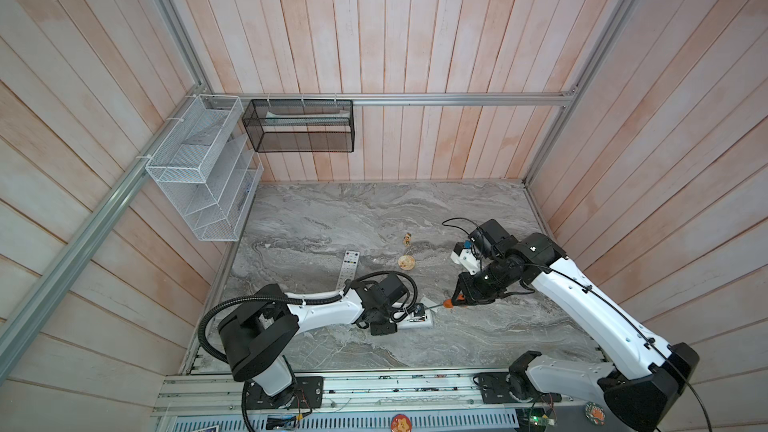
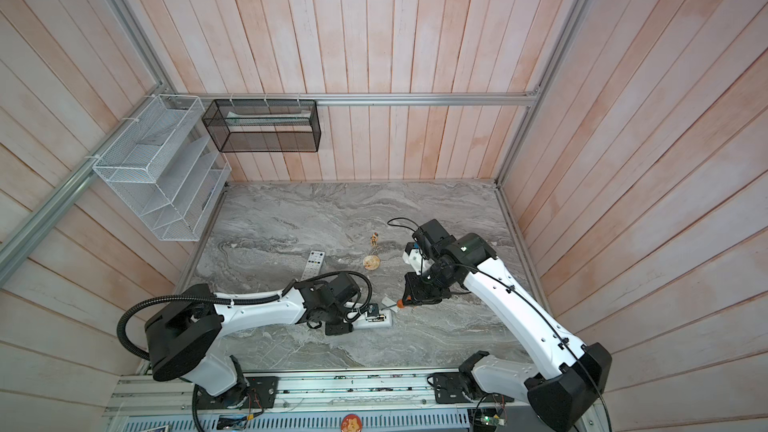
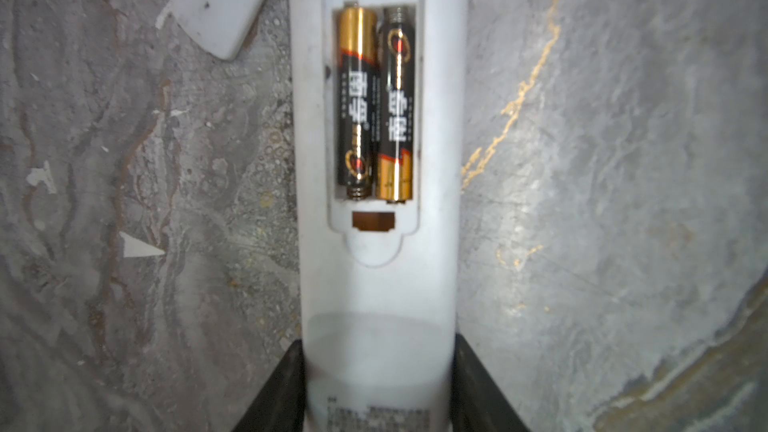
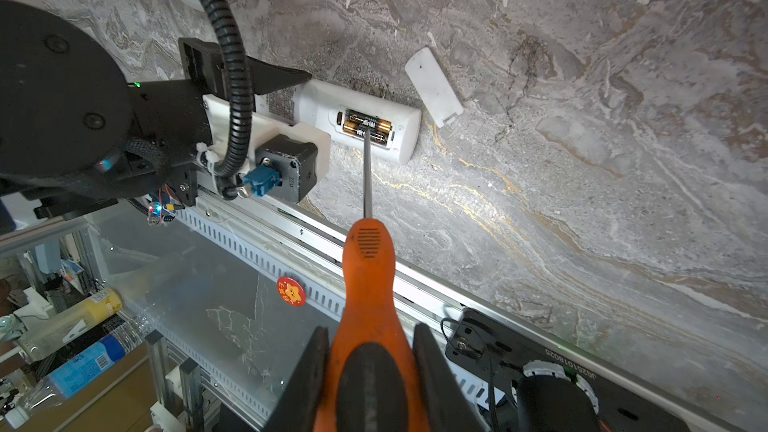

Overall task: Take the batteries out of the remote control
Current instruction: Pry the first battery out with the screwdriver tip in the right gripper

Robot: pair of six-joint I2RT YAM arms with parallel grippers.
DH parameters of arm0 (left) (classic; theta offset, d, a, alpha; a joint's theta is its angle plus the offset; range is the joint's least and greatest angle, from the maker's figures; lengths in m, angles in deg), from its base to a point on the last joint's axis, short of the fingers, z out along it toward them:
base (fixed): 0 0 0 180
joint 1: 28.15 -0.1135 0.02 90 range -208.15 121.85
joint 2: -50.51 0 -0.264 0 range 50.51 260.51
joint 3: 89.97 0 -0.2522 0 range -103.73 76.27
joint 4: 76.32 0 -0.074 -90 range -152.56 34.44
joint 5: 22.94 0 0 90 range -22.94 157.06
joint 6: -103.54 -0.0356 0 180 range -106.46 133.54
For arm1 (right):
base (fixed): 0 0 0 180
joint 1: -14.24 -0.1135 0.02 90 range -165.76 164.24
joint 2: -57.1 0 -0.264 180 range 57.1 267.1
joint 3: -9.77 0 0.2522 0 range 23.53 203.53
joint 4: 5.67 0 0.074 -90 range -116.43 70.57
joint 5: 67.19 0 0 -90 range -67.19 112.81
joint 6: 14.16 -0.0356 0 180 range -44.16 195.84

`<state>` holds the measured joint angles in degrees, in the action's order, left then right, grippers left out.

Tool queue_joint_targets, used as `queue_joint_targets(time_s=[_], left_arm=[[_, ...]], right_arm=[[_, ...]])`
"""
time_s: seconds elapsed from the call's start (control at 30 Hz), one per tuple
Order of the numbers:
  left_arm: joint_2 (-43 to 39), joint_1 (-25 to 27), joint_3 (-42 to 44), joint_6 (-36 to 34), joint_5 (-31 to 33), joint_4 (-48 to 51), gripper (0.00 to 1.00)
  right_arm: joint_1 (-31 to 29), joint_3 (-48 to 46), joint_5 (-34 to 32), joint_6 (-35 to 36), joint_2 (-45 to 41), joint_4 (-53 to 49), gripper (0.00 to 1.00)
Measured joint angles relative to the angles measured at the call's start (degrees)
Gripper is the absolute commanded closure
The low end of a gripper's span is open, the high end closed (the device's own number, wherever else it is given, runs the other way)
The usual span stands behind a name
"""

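A white remote control point(image 3: 378, 292) lies back-up on the marble table, its battery bay uncovered. Two batteries point(image 3: 357, 97) point(image 3: 397, 105), black with gold ends, sit side by side in the bay. My left gripper point(image 3: 379, 347) is shut on the remote's lower end, a black finger on either side. My right gripper point(image 4: 372, 332) is shut on the orange handle of a screwdriver point(image 4: 368, 284). Its metal shaft reaches to the batteries point(image 4: 368, 126), with the tip on or just over them. In both top views the remote point(image 1: 419, 321) point(image 2: 380, 321) lies front centre and the screwdriver point(image 1: 448, 303) comes in from the right.
The loose white cover plate point(image 4: 434, 85) lies just beyond the remote's end. A second remote point(image 1: 349, 265), buttons up, lies behind the left arm. A round wooden disc point(image 1: 406, 262) and a small figurine point(image 1: 407, 238) stand mid-table. A white mesh rack point(image 1: 199, 168) and a black mesh basket point(image 1: 299, 126) hang on the walls.
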<state>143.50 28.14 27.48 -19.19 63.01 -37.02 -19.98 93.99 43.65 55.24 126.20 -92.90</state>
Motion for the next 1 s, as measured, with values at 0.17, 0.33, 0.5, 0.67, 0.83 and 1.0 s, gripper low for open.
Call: queue_joint_targets(time_s=[0.17,0.33,0.5,0.67,0.83,1.0], left_arm=[[0.11,0.02,-0.07,0.02,0.0,0.0,0.81],[0.28,0.02,-0.31,0.02,0.0,0.24,0.81],[0.33,0.02,-0.39,0.02,0.0,0.37,0.82],[0.59,0.02,-0.66,0.02,0.0,0.66,0.82],[0.68,0.02,-0.7,0.02,0.0,0.72,0.82],[0.7,0.02,-0.76,0.02,0.0,0.79,0.82]], right_arm=[[-0.04,-2.27,-0.15,1.73,0.0,0.24,1.0],[-0.04,-4.17,-0.46,2.82,0.0,0.55,1.0],[-0.04,-5.51,-0.48,3.15,-0.02,1.79,1.0],[-0.04,-6.1,-1.07,3.54,-0.02,2.89,1.0],[-0.04,-6.58,-1.62,3.98,-0.02,4.17,1.0],[-0.04,-7.13,-1.51,4.33,-0.09,4.72,1.0]])
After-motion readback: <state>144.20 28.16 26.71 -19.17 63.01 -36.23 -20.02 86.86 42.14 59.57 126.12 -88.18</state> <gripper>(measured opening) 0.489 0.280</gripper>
